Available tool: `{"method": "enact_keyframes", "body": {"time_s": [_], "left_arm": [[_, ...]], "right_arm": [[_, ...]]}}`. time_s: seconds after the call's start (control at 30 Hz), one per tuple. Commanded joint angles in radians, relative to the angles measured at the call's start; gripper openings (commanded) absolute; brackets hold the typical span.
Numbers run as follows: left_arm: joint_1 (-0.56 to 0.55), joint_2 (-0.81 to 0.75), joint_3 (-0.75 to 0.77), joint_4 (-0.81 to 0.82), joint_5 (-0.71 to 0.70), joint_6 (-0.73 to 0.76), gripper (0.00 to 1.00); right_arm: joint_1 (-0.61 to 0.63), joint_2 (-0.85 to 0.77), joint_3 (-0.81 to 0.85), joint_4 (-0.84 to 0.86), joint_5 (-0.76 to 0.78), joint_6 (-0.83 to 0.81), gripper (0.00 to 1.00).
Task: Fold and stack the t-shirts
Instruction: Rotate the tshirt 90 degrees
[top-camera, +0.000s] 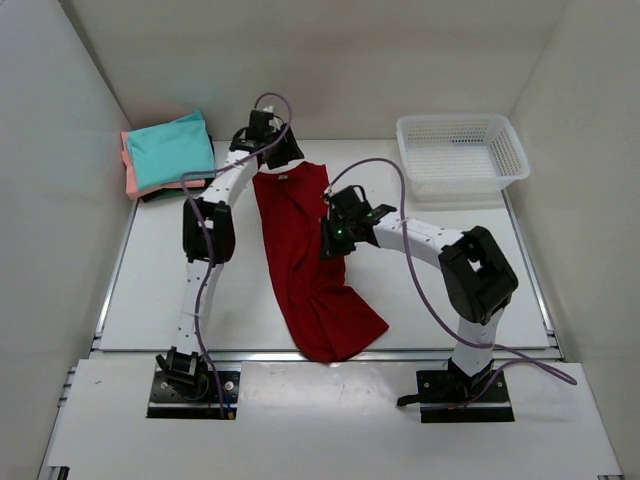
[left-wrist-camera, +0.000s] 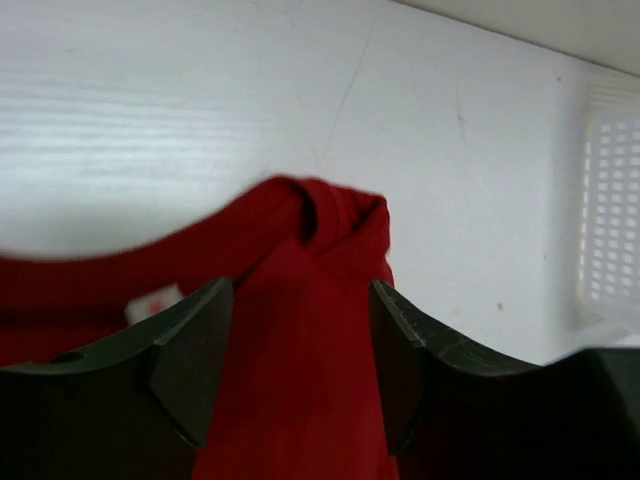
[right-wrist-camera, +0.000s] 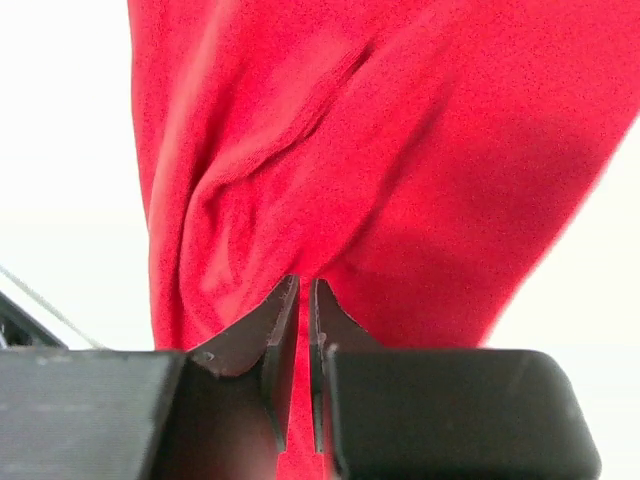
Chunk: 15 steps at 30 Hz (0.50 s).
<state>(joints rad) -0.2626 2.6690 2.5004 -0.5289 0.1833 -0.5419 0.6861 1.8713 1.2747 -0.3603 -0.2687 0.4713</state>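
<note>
The dark red t-shirt (top-camera: 305, 260) lies in a long bunched strip down the middle of the table. My left gripper (top-camera: 279, 156) is at its far collar end. In the left wrist view my left gripper (left-wrist-camera: 300, 290) is open, its fingers (left-wrist-camera: 190, 350) in the air above the red shirt (left-wrist-camera: 310, 240). My right gripper (top-camera: 333, 240) is at the shirt's right edge, mid-length. In the right wrist view my right gripper (right-wrist-camera: 304, 285) is nearly shut above the red shirt (right-wrist-camera: 330, 140). Teal (top-camera: 170, 148), salmon-pink (top-camera: 129, 175) and dark (top-camera: 160, 194) shirts lie stacked at the back left.
A white plastic mesh basket (top-camera: 460, 152) stands at the back right and shows at the right edge of the left wrist view (left-wrist-camera: 610, 220). White walls enclose the table on the left, back and right. The red shirt's lower end reaches the table's front edge (top-camera: 340, 340).
</note>
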Motion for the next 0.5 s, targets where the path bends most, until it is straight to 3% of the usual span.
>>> {"method": "enact_keyframes", "body": {"time_s": [0.0,0.17,0.33,0.47], "left_arm": [[0.025,-0.309,-0.162,0.027,-0.008,0.048,0.67],[0.0,-0.497,-0.471,-0.045,0.015,0.065,0.65],[-0.049,-0.534,-0.733,-0.063,0.004,0.074,0.64],[-0.087,-0.436,-0.73,-0.077,0.013,0.071,0.62]], "right_arm": [[-0.051,-0.089,0.045,-0.058,0.071,-0.086,0.08],[-0.062,-0.179,-0.085,-0.088,0.082,-0.131,0.08],[-0.034,-0.316,-0.27,-0.04,0.023,-0.152,0.07],[-0.008,-0.444,-0.446,-0.039,0.01,-0.114,0.06]]}}
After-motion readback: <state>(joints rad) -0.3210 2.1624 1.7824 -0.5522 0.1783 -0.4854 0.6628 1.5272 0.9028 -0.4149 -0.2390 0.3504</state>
